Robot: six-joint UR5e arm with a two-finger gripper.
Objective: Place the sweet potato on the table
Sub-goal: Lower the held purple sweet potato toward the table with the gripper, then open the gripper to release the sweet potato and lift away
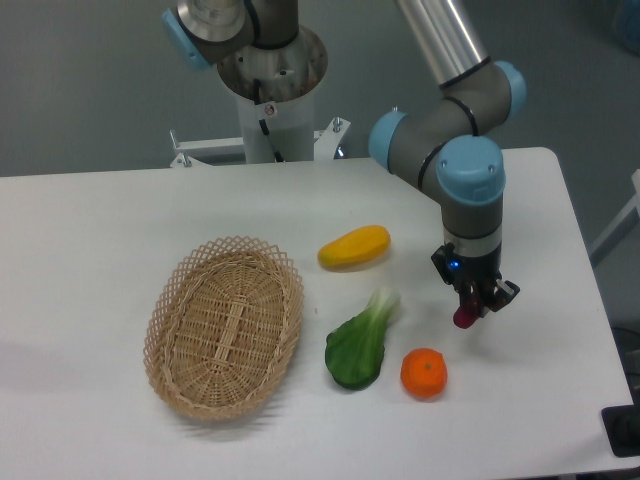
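Observation:
My gripper (474, 303) hangs over the right part of the white table (90, 240), pointing down. It is shut on the magenta-purple sweet potato (465, 317), of which only the lower end shows below the fingers. The sweet potato is held low over the tabletop, to the upper right of the orange. I cannot tell whether its tip touches the table.
An orange (424, 373) lies just below and left of the gripper. A green bok choy (362, 342) lies left of the orange. A yellow-orange oblong fruit (354, 247) lies at mid-table. An oval wicker basket (225, 325) stands at the left.

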